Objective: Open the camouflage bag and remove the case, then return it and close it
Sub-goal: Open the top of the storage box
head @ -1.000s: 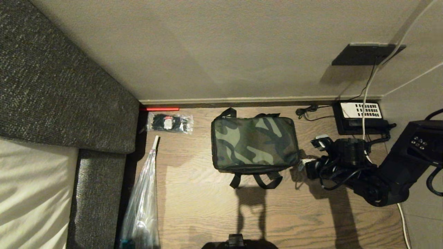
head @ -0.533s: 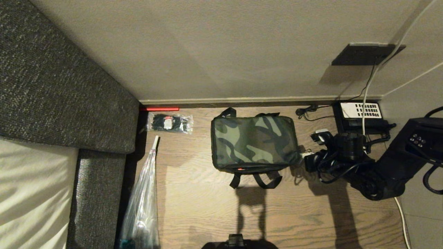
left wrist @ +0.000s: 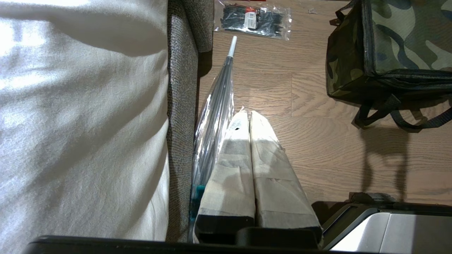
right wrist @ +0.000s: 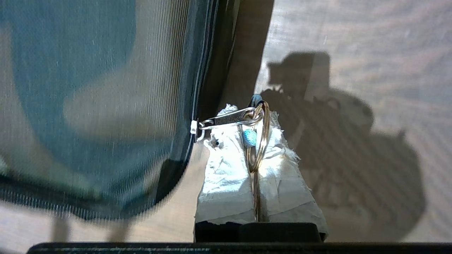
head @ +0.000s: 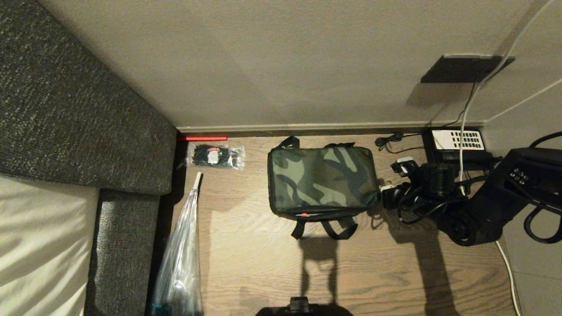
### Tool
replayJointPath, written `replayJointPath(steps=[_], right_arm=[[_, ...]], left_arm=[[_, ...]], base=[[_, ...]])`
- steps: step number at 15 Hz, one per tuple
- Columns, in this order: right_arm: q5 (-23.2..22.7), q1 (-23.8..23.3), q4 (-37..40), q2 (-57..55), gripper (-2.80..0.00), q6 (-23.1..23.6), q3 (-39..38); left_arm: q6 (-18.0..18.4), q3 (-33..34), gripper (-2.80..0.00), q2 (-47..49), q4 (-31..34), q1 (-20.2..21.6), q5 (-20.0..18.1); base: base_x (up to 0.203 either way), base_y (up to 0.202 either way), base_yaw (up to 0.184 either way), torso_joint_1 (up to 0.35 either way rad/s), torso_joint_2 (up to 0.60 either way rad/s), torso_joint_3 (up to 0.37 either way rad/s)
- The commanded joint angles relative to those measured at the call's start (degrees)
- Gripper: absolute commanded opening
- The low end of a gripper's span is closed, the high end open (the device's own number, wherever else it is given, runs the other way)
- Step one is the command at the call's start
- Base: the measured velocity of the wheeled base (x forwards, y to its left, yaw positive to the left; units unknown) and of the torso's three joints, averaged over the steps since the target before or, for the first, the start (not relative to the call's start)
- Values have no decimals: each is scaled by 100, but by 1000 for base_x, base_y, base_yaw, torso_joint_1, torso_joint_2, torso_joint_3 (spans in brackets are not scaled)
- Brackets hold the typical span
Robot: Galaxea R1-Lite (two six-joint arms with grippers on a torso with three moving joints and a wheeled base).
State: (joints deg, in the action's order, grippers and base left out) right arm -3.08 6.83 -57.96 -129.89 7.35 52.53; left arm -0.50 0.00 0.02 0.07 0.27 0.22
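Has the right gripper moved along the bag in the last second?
Yes. The right gripper, shut on the zipper ring, has travelled along the camouflage bag's right side, away from the robot, toward the telephone by the wall.

Place: a bedroom, hotel-like
Bed: white sheet [head: 39, 245] in a grey fabric frame [head: 79, 109], along the floor's left edge
Floor: wood-grain planks [head: 263, 263], meeting a beige wall [head: 285, 66] at a skirting board [head: 329, 128]
Far right corner: black telephone with white keypad [head: 456, 142] on the floor, cables running up to a dark wall socket plate [head: 465, 68]
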Motion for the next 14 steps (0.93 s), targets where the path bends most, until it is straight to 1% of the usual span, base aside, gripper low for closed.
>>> replayJointPath(steps=[1,5,11,14], right_arm=[[1,3,21,-72,-280,3,170],[-8,3,47,-186,-280,-23,468],[1,3,308,-239,-280,-291,965],[27,3,399,-316,-280,-310,1129]], left_arm=[[-3,18,-280,-11,1,0,4],[-3,18,-280,-11,1,0,4],[-3,9,-280,-11,1,3,4],[-3,9,-280,-11,1,0,4]], base=[[0,0,0,0,0,0],[0,0,0,0,0,0],[0,0,0,0,0,0],[0,0,0,0,0,0]])
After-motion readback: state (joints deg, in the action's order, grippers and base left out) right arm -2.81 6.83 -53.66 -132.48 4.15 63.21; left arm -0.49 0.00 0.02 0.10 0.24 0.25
